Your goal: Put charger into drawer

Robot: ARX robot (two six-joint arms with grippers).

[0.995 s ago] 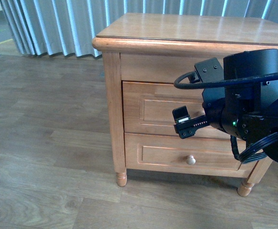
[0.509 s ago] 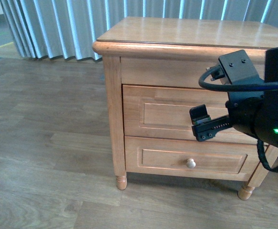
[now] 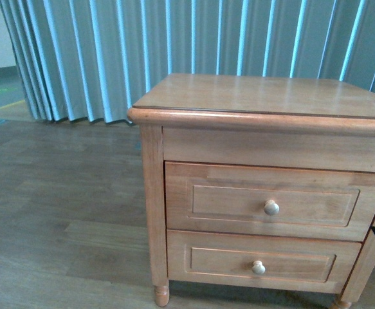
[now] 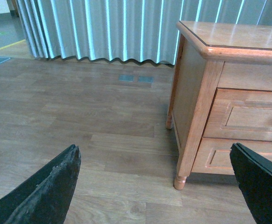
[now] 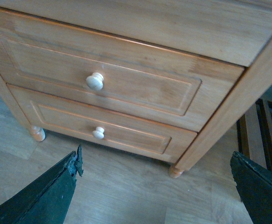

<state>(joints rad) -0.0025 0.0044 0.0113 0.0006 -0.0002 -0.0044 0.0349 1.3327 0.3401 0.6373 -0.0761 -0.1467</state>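
While shut, with the upper drawer and its knob at upper left of the right wrist frame, approach using the right gripper, empty, fingers spread; charger unseen.

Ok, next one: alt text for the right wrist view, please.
Close, tilted view of a wooden nightstand with both drawers shut: the upper drawer and the lower drawer, each with one pale round knob. The open right gripper's dark fingertips frame the wood floor; no charger shows.
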